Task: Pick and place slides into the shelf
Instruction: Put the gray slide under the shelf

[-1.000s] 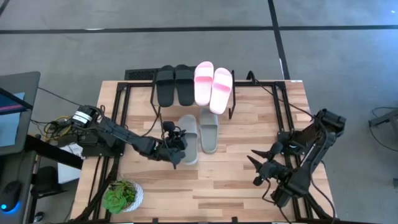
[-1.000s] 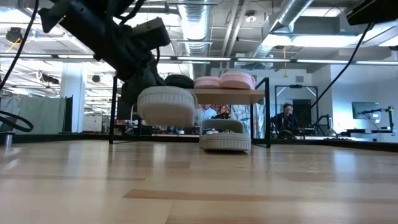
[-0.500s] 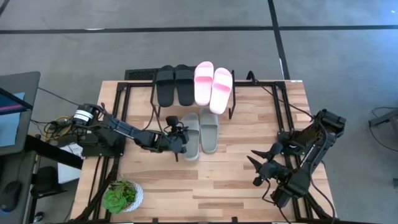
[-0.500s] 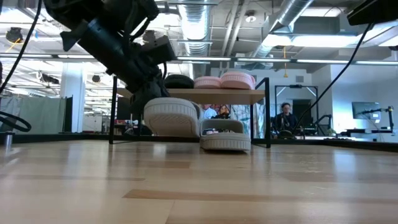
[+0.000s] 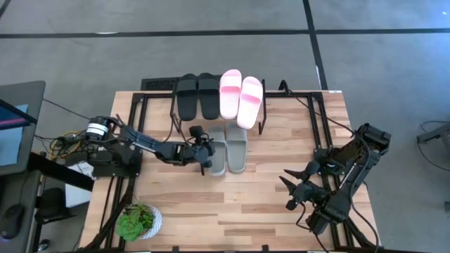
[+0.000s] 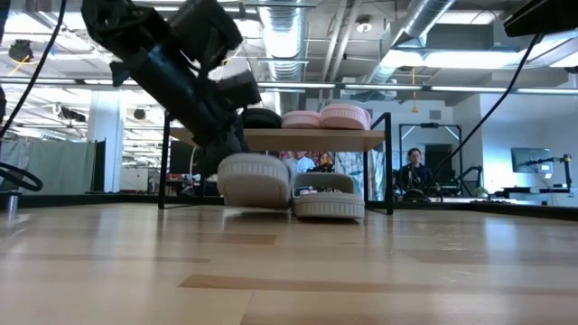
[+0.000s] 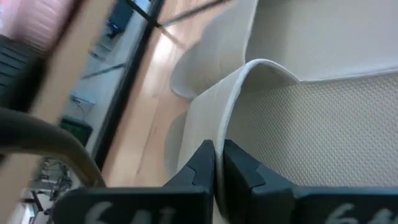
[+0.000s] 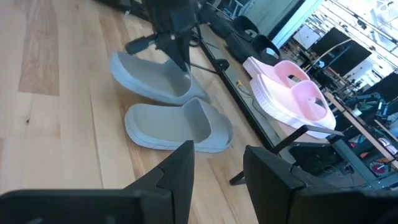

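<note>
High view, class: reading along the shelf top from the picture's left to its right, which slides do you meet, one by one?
On the shelf: first black slide → second black slide → first pink slide → second pink slide.

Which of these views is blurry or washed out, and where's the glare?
Left wrist view: sharp on the grey-green slide pinched in the left gripper, but the shelf corner streaks into blur. Low view: bright ceiling lights backlight the left arm into a near silhouette. High view: even light, soft shadows. Right wrist view: own fingers out of focus.
</note>
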{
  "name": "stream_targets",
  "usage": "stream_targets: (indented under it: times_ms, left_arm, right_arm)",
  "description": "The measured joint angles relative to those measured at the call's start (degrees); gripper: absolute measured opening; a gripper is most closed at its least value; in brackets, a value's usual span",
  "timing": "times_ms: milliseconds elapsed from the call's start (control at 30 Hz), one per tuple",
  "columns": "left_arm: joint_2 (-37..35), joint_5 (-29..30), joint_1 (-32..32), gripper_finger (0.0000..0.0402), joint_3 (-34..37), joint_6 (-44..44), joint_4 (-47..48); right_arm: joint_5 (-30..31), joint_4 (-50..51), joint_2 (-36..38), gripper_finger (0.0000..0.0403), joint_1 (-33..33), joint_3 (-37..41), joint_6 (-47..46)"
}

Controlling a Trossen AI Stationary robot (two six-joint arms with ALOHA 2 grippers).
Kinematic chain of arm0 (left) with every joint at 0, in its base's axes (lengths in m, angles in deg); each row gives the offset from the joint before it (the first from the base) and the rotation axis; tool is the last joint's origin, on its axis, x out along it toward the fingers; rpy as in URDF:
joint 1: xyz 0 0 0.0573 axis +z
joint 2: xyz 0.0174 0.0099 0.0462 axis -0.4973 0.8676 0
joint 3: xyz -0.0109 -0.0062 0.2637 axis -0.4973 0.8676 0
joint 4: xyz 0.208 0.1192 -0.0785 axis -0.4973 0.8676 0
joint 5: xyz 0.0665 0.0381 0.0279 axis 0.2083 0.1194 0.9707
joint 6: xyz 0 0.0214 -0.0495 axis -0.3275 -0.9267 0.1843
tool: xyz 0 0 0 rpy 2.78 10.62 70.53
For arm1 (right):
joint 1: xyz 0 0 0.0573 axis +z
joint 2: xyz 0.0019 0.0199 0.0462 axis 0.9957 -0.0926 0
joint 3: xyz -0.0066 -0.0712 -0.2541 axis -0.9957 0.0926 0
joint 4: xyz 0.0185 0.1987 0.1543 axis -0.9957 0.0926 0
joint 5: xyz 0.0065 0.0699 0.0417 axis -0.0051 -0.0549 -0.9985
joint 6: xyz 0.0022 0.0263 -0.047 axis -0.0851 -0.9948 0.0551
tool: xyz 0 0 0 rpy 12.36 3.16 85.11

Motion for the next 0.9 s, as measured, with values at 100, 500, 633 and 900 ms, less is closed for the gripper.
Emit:
stream_targets:
  times_ms: [100,500,633,900]
  left_arm:
    - [2.9,-1.7,1.0,0.0,0.0,-0.1,-2.7]
    - [7.6,0.4,1.6,0.0019,-0.1,-0.1,-9.4]
    - [7.6,0.5,2.1,0.0009,-0.1,-1.0,-9.6]
    - [7.6,0.4,3.0,0.0009,-0.1,-2.5,-10.1]
  right_arm:
    - [0.0,0.0,0.0,0.0127,0.0,0.0,0.0]
    - [-0.3,0.0,0.0,0.0127,0.0,0.0,-0.1]
    - [-0.3,-0.2,0.0,0.0127,0.1,0.0,-0.1]
    - [-0.3,-0.5,0.0,0.0127,0.1,0.0,-0.1]
